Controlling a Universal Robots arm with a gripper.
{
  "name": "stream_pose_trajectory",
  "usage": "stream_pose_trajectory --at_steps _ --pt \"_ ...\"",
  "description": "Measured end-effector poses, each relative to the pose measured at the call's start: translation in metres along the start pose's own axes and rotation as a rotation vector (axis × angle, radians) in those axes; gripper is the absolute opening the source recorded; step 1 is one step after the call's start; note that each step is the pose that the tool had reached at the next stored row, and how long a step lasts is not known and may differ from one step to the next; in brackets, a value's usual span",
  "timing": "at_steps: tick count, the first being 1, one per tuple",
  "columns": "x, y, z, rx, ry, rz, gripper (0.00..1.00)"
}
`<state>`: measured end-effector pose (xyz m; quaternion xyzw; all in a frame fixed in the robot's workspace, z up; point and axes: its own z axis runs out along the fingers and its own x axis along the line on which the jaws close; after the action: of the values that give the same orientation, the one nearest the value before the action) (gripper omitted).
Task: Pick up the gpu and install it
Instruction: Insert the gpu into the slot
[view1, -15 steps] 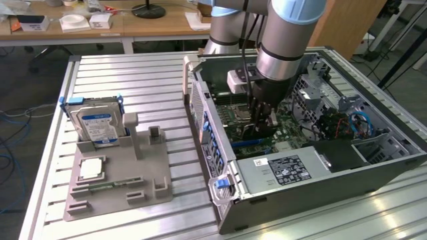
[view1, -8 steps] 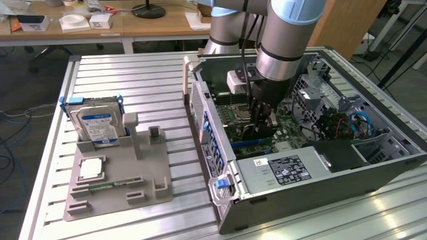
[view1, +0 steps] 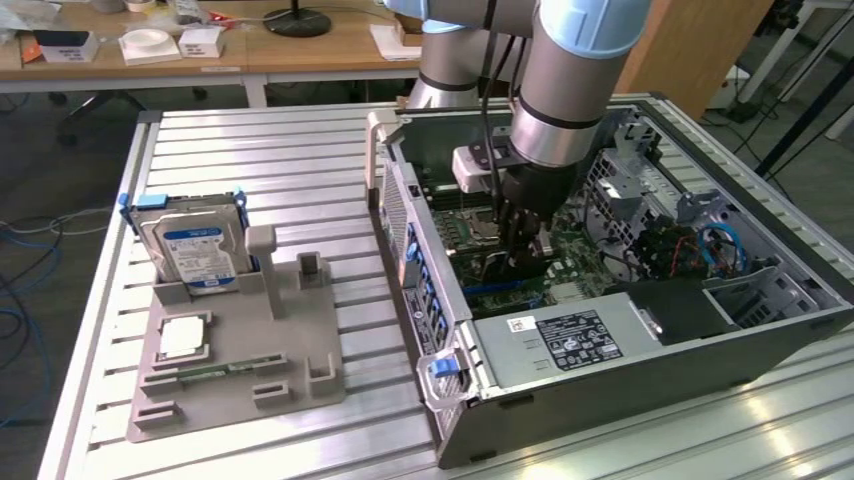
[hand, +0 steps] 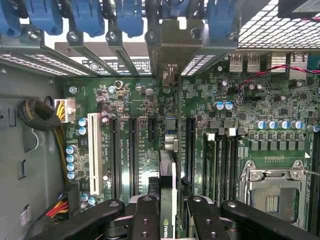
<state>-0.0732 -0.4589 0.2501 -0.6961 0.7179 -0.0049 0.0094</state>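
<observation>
Jaws are clamped on the gpu (hand: 168, 200), held edge-on over the motherboard (hand: 135, 100) slots (hand: 190, 150); I think small misalignment could jam its connector beside them.

The dark grey computer case (view1: 534, 420) lies open on its upper side, so the black gripper (hand: 170, 202), clamped on the edge-on black gpu card (hand: 168, 175), has room inside. The long black slots (hand: 132, 150) beneath are bare. Blue plastic clips (hand: 90, 17) crowd the rear wall. A sleeved black cable bundle (hand: 37, 112) and a grey power supply box (view1: 567, 340) stand off to the sides.
</observation>
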Motion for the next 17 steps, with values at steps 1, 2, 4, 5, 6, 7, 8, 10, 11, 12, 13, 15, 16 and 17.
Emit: stream_pose_trajectory --at_steps 1,2,4,5,6,7,8,10,11,12,13,15,16,17 --pt "-0.0001 0.0001 0.0 0.0 0.0 0.0 0.26" --pt "-0.0002 0.0 0.0001 0.0 -0.0001 0.0 0.26" --pt "-0.0004 0.0006 0.0002 0.0001 -0.0001 0.0 0.26" --pt "-0.0005 0.001 0.0002 -0.0001 0.0 0.0 0.26" --pt "-0.0006 0.0015 0.0005 0.0 -0.0001 0.0 0.26" --pt "-0.0008 0.0022 0.0008 0.0001 -0.0004 0.0 0.26" --pt "-0.001 0.0025 0.0009 0.0001 -0.0003 0.0 0.26" --pt "-0.0014 0.0026 0.0014 0.0001 -0.0002 0.0 0.26" --pt "-0.0015 0.0026 0.0017 0.0001 -0.0002 0.0 0.26" --pt "-0.0016 0.0027 0.0023 0.0001 -0.0003 0.0 0.26" --pt "-0.0017 0.0027 0.0027 0.0001 -0.0001 0.0 0.26" --pt "-0.002 0.0027 0.0029 0.0 0.0001 0.0 0.26" --pt "-0.0021 0.0027 0.0029 0.0 0.0 0.0 0.26" --pt "-0.0022 0.0027 0.0032 0.0 0.0 0.0 0.26"
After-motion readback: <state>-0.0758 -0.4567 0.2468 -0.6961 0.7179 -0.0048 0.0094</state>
